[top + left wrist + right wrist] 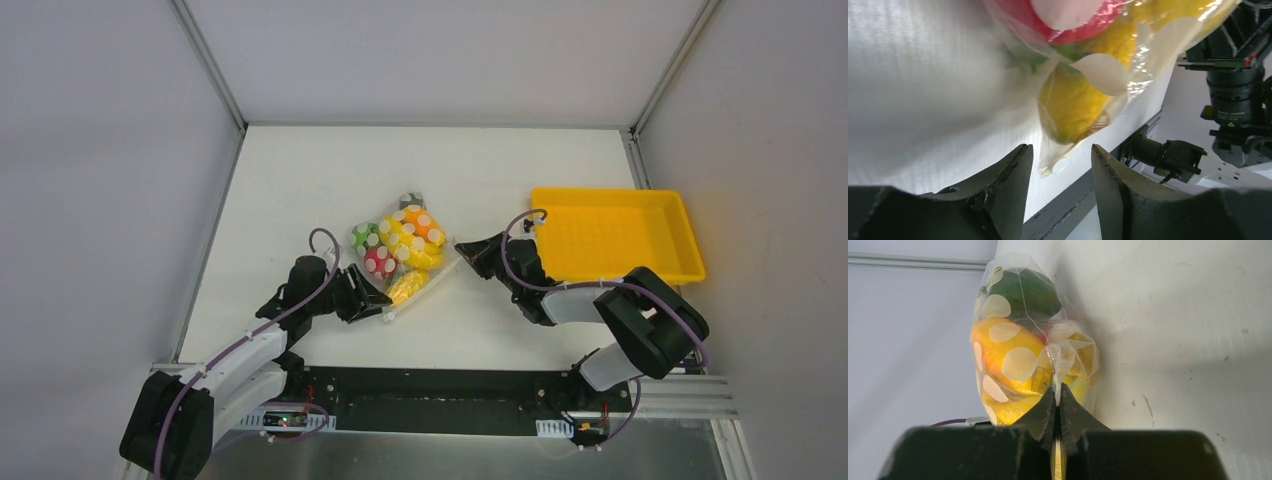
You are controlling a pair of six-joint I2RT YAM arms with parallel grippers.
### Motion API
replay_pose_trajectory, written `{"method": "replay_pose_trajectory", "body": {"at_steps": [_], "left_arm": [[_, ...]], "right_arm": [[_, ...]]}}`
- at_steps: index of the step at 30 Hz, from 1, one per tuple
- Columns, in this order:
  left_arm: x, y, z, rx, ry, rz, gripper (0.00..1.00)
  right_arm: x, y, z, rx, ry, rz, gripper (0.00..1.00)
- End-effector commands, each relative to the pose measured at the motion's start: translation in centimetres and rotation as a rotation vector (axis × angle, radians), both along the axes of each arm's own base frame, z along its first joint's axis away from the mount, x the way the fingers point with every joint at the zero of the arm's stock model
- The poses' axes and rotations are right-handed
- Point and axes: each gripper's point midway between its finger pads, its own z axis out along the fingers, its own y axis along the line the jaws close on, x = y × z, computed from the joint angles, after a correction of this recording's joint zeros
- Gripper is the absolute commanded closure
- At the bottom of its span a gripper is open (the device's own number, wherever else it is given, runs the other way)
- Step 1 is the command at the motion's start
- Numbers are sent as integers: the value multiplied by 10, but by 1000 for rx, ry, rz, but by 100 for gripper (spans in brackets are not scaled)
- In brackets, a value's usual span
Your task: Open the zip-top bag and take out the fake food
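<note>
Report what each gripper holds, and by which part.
Right gripper is shut on the zip-top bag, pinching its edge film. Left gripper holds nothing: its jaws stand open around the bag's near corner.

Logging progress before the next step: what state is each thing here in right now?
zip-top bag: lying down, full, zip not readable.
fake food: all inside the bag.
left gripper: jaws open, astride the bag's corner.
right gripper: jaws shut on the bag's edge.
yellow tray: upright, nothing seen in it.

zip-top bag (1104, 73) cut off by the left wrist view's top edge, its fake food (1073, 102) blurred; bag's edge hidden inside the pinched right gripper (1057, 396)
</note>
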Motion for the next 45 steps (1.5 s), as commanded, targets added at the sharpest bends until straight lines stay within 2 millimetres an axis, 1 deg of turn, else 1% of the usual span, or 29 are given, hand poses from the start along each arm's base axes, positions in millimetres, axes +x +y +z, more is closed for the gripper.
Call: {"method": "replay_pose_trajectory", "body": {"at_steps": [1, 3, 5, 11, 15, 17, 19, 20, 22, 24, 26, 28, 31, 33, 35, 37, 38, 41, 45], "left_arm": [[-1, 9, -20, 74, 2, 21, 52], [-2, 6, -21, 60, 6, 10, 53], [-2, 4, -19, 46, 5, 0, 56], [0, -5, -6, -8, -25, -21, 75], [0, -13, 7, -59, -47, -43, 82], [-1, -15, 11, -69, -54, -42, 89], [-1, -15, 16, -81, -59, -32, 100], [-1, -16, 18, -87, -60, -29, 100], [-1, -16, 24, -96, -68, -19, 100], [0, -16, 31, -94, -82, -9, 100], [1, -17, 36, -92, -99, -5, 100], [3, -18, 38, -87, -104, -1, 100], [4, -24, 35, -91, -80, -3, 100], [5, -31, 36, -109, -71, -6, 100], [6, -37, 35, -105, -65, -8, 100], [5, -47, 37, -99, -68, -29, 100], [4, -51, 39, -96, -71, -38, 100], [3, -63, 42, -86, -78, -62, 100], [1, -71, 42, -72, -79, -74, 100]], "right_arm": [[5, 0, 15, 11, -54, -7, 100], [5, 0, 14, 7, -54, -5, 100], [5, 0, 13, 5, -52, -5, 100], [4, 2, 10, 1, -45, 8, 100], [3, 1, 9, -1, -44, 8, 100], [2, -1, 10, -5, -46, 6, 99], [1, -2, 11, -14, -46, 8, 95], [0, -2, 14, -15, -49, 9, 91], [-2, -5, 15, -33, -38, 6, 84], [-6, -9, 16, -41, -14, -3, 72], [-12, -12, 19, -49, 4, -9, 56], [-21, -15, 18, -71, 33, -17, 49], [-34, -18, 24, -68, 59, -41, 40], [-46, -13, 28, -57, 75, -30, 37], [-60, -4, 28, -54, 98, -8, 35], [-77, 6, 25, -53, 126, 21, 33], [-89, 13, 24, -42, 136, 42, 32], [-110, 27, 21, 4, 146, 59, 32], [-129, 46, 22, 46, 144, 88, 36]]}}
